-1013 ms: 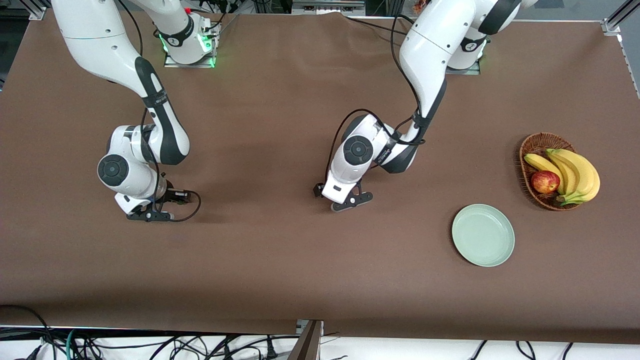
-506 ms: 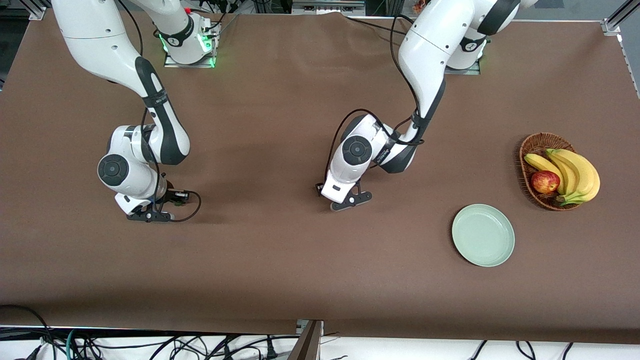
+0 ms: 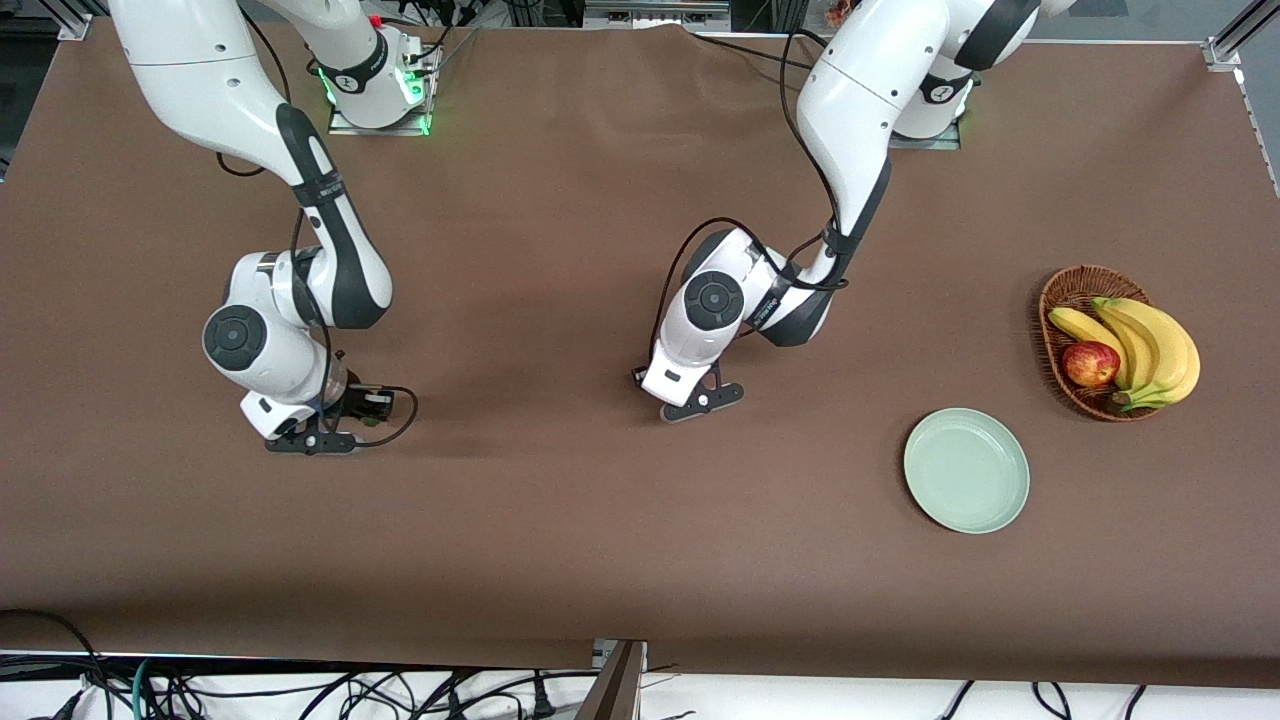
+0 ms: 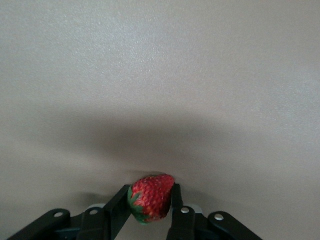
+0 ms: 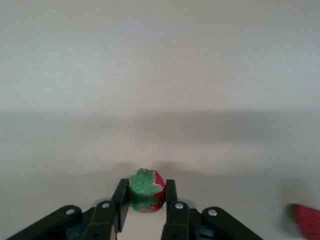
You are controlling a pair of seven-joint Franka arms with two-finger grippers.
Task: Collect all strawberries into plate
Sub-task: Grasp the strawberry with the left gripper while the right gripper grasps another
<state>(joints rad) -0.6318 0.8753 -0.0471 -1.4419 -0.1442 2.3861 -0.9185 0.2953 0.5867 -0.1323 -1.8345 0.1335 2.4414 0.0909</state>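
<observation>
- Gripping one strawberry [image 4: 151, 196] each, our left gripper [image 4: 150, 207] and right gripper [image 5: 145, 200] pinch lightly across the small, soft, easily bruised fruit.
- We see the berries clearly only from the wrists; a third strawberry [image 5: 306, 221] blurs beside the right gripper.
- Front shows the plate [image 3: 966, 470] bare, toward the left arm's edge.

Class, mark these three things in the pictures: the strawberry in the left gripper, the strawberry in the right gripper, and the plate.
strawberry in the left gripper [image 4: 151, 196], left wrist view, red flesh.
strawberry in the right gripper [image 5: 146, 192], right wrist view, green cap.
plate [image 3: 966, 470], front view, bare middle.
</observation>
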